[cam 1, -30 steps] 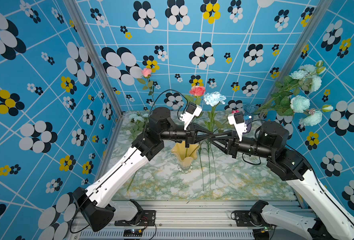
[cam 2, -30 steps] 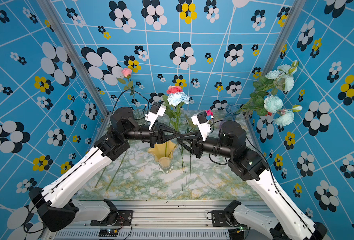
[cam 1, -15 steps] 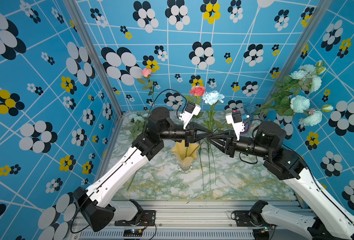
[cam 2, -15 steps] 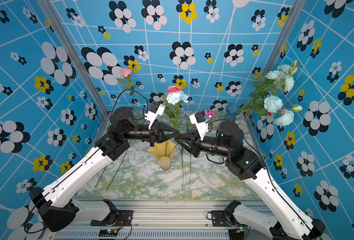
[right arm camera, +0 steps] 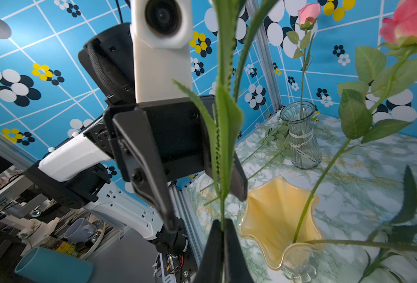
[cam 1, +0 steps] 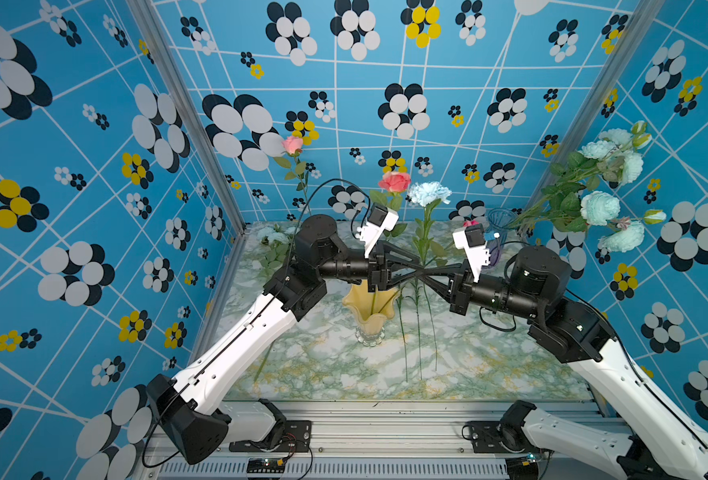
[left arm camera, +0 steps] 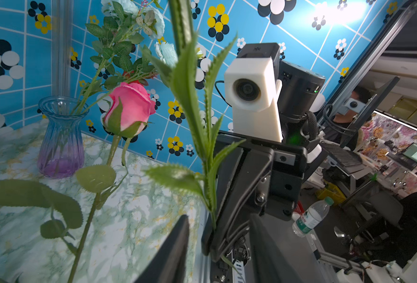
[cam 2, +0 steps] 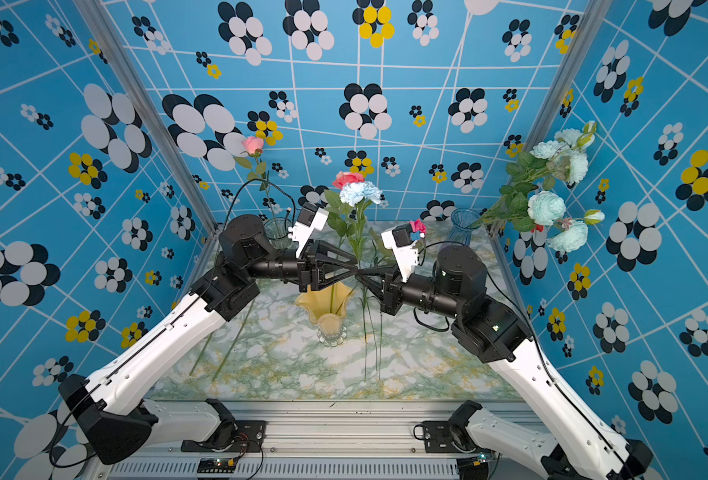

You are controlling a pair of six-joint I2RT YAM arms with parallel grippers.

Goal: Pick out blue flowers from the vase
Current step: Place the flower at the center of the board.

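A pale blue carnation [cam 1: 429, 193] [cam 2: 360, 193] stands upright beside the yellow ruffled vase [cam 1: 371, 309] [cam 2: 327, 309] [right arm camera: 276, 220]. Its thin stem [right arm camera: 223, 196] passes outside the vase rim. My right gripper [cam 1: 424, 274] [cam 2: 361, 275] [right arm camera: 223, 221] is shut on that stem. My left gripper [cam 1: 419, 269] [cam 2: 354, 272] [left arm camera: 219, 218] faces it tip to tip and is open, its fingers [left arm camera: 178, 245] standing either side of the right gripper's tips and the stem. A red rose [cam 1: 394, 181] [cam 2: 347, 178] stays in the yellow vase.
Big mint-blue sprays [cam 1: 601, 208] [cam 2: 547, 208] lean out of a blue-purple glass vase [cam 1: 500, 218] [left arm camera: 60, 137] at the back right. At the back left a clear vase [cam 2: 277, 232] [right arm camera: 300, 137] holds a pink rose [cam 1: 293, 144]. Leafy stems [cam 1: 275, 249] lie beside it on the marble table [cam 1: 344, 374].
My left gripper has opened off the carnation stem. My right gripper has come in a little to the left and closed on the stem. The flower stays upright.
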